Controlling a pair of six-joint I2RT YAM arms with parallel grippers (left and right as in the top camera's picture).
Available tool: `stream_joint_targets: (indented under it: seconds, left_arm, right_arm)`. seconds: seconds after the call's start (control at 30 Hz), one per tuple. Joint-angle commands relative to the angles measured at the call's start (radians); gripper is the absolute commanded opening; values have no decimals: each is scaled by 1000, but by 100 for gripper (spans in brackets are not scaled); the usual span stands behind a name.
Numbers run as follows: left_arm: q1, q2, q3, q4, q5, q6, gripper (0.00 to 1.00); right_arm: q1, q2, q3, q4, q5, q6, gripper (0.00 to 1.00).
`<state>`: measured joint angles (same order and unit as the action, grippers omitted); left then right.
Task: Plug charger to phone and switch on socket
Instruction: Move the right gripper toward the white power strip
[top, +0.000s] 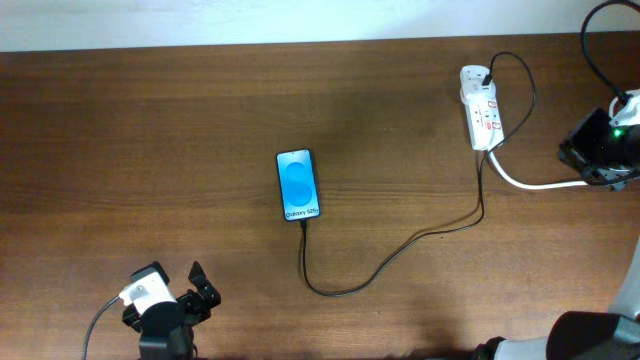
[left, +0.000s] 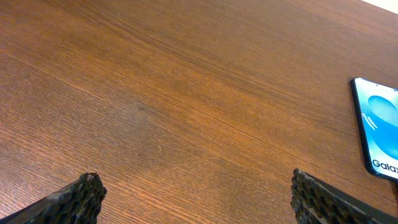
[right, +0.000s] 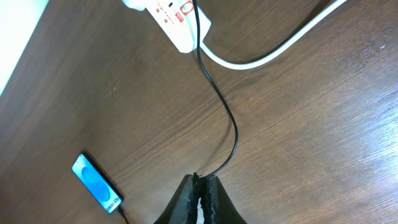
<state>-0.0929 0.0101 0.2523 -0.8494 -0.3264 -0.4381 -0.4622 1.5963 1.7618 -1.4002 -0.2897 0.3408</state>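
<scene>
While the left gripper (left: 194, 186) hangs with its jaws spread wide over the bare table (left: 186, 93), holding and touching nothing, we find the right gripper (right: 203, 180) clenched tight with nothing visible between its fingers. The charger (right: 217, 106) passes behind its tips in the wrist view, and we cannot confirm contact. We note the phone (top: 298, 185) lies flat mid-table, long axis running far edge to near edge, text end toward the arms, where the charger's tip meets it. The socket (top: 482, 112) lies far right, roughly parallel.
</scene>
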Motion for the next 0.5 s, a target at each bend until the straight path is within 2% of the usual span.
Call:
stream_joint_targets:
  seconds: [0.0, 0.13, 0.2, 0.37, 0.47]
  left_arm:
    - [2, -3, -2, -1, -11, -2, 99]
    - [2, -3, -2, -2, -11, -2, 99]
    - [2, -3, -2, -2, -11, -2, 99]
    - [2, -3, -2, -2, -11, -2, 99]
    - [2, -3, -2, -2, -11, -2, 99]
  right_arm:
    - [45, 70, 15, 5, -56, 16, 4]
    - [109, 110, 15, 96, 1, 53, 4]
    - [80, 110, 16, 153, 36, 184, 4]
    - [29, 130, 16, 379, 24, 205, 4]
    - [-4, 198, 16, 494, -22, 346, 4]
